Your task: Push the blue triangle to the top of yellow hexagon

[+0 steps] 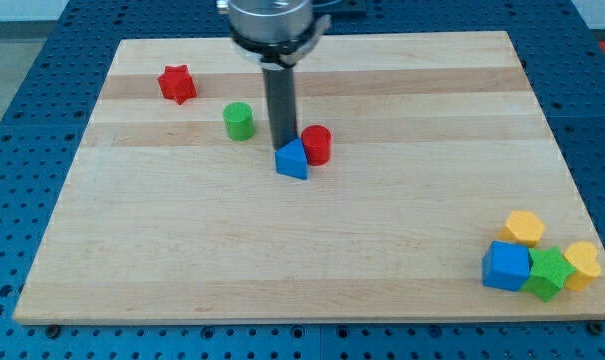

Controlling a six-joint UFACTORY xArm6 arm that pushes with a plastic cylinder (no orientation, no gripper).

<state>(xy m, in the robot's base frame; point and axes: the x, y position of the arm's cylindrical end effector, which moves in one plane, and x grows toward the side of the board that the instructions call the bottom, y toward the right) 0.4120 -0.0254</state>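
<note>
The blue triangle (pixel 292 160) lies near the board's middle, touching the red cylinder (pixel 316 145) on its right. My tip (pixel 281 146) stands just above the triangle's upper left edge, touching it. The yellow hexagon (pixel 524 227) sits at the lower right, far from the triangle, at the top of a cluster of blocks.
A green cylinder (pixel 238 121) stands left of the rod. A red star (pixel 177 84) is at the upper left. The lower-right cluster holds a blue cube (pixel 506 266), a green star (pixel 548 273) and a yellow heart (pixel 582 264). The wooden board (pixel 312 250) ends near that cluster.
</note>
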